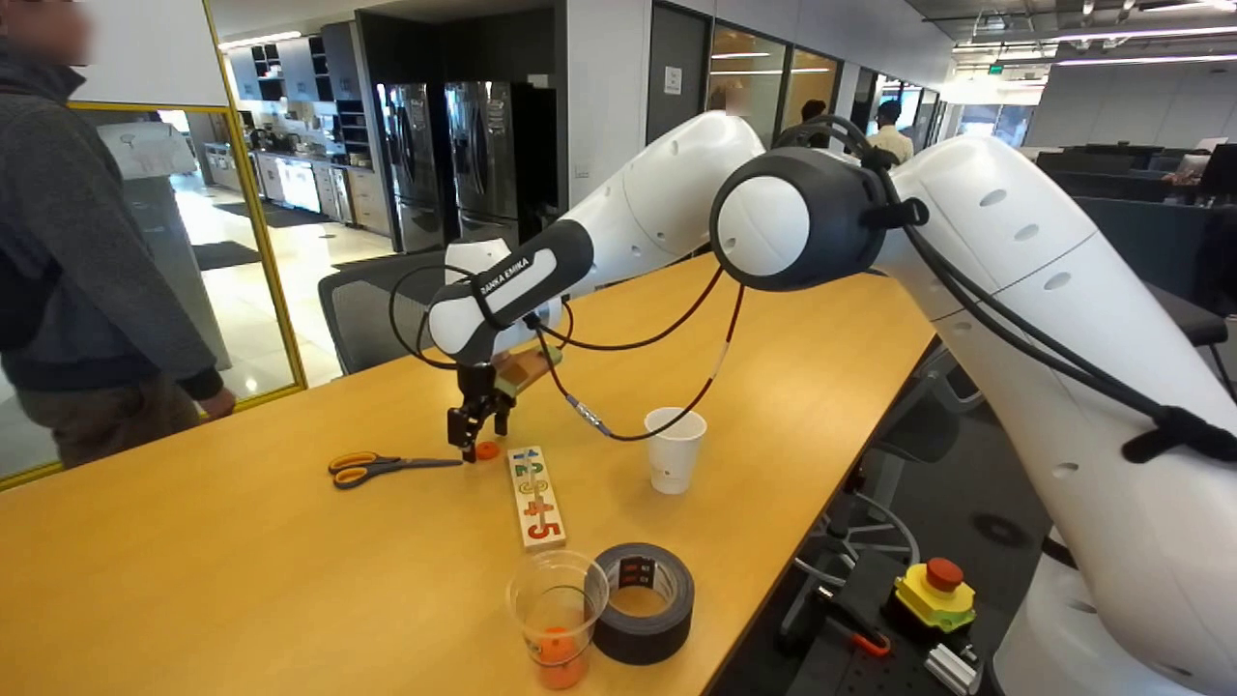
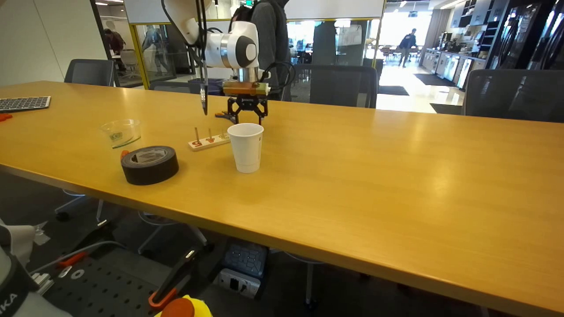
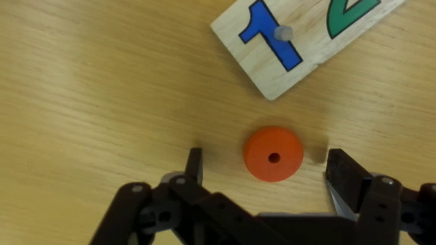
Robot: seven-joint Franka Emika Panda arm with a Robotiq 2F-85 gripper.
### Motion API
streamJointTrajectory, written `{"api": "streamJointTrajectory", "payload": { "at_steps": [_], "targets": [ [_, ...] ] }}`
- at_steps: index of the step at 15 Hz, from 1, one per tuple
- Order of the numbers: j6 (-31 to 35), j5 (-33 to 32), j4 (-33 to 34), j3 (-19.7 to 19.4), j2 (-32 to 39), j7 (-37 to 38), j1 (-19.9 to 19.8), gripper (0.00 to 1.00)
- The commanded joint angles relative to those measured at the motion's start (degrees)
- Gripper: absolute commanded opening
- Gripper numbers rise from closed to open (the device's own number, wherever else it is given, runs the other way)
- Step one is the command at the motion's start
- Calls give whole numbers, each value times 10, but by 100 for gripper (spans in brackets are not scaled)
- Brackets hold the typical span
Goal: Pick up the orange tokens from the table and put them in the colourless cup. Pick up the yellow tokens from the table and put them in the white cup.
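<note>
The gripper [image 3: 265, 154] stands with its two black fingers [image 3: 347, 177] spread wide, one to each side of an orange token [image 3: 273, 146] lying on the table [image 3: 102, 102]. In the wrist view a strip of bare wood shows between the token and each finger, broader toward the left-hand one, so the disc is straddled and touched by neither. It rests flat with its small centre hole turned straight up; being round, it is alike in every direction across the tabletop, and its one axis rises through that hole. Near it lies the number board [image 3: 308, 39], a corner pointed at the token; in an exterior view the board's long axis runs from beside the gripper toward the colourless cup [image 1: 543, 619]. That cup stands upright, mouth upward, just beside the black tape roll [image 1: 649, 633]. What look to be more orange tokens [image 1: 559, 662] show low behind its clear wall, most likely inside, though the plastic blurs that. The white cup [image 2: 245, 152] is upright too, mouth up and narrow end down, well apart from the gripper. The scissors [image 1: 382, 467] lie flat, blades aimed at the gripper.
</note>
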Motion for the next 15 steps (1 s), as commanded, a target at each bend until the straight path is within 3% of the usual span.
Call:
{"api": "streamJointTrajectory", "payload": {
  "at_steps": [1, 8, 15],
  "targets": [
    [-24, -1, 38, -2, 15, -10, 2, 69],
    [-42, -7, 43, -11, 9, 4, 8, 17],
    [-69, -18, -29, -26, -87, 63, 30, 20]
  ]
}}
